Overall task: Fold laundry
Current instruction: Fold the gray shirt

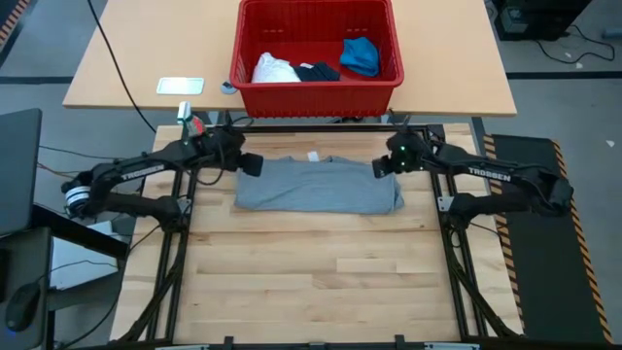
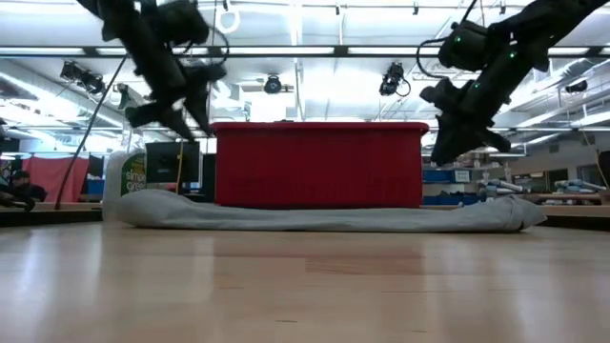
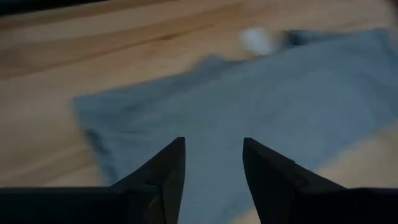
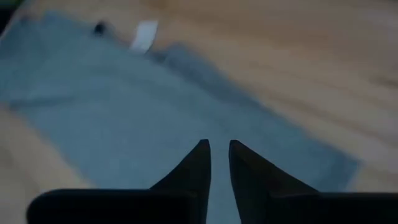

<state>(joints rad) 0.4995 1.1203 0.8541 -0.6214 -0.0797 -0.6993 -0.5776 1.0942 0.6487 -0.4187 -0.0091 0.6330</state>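
From above, both arms reach inward from the table's side edges toward its far edge. The left gripper (image 1: 251, 164) hangs over the left end of the grey T-shirt (image 1: 319, 185), the right gripper (image 1: 382, 166) over its right end. The shirt lies folded into a band near the far edge, its long axis running left to right, a white neck label (image 1: 314, 156) on its far side. Beyond it, on a second table (image 1: 146, 49), a red basket (image 1: 317, 89) holds a white cloth (image 1: 274, 69), a navy garment (image 1: 318, 71) and a bright blue garment (image 1: 360, 55).

At table height, both grippers hang clear above the shirt (image 2: 315, 218), which lies flat as a low ridge in front of the basket (image 2: 319, 164); the basket's contents are hidden behind its wall.

The left wrist picture shows the left jaws apart above the shirt (image 3: 261, 106); the label (image 3: 256, 40) is blurred.

The right wrist picture shows the right jaws with only a narrow gap, empty, over the shirt (image 4: 124, 118) with its label (image 4: 145, 35).
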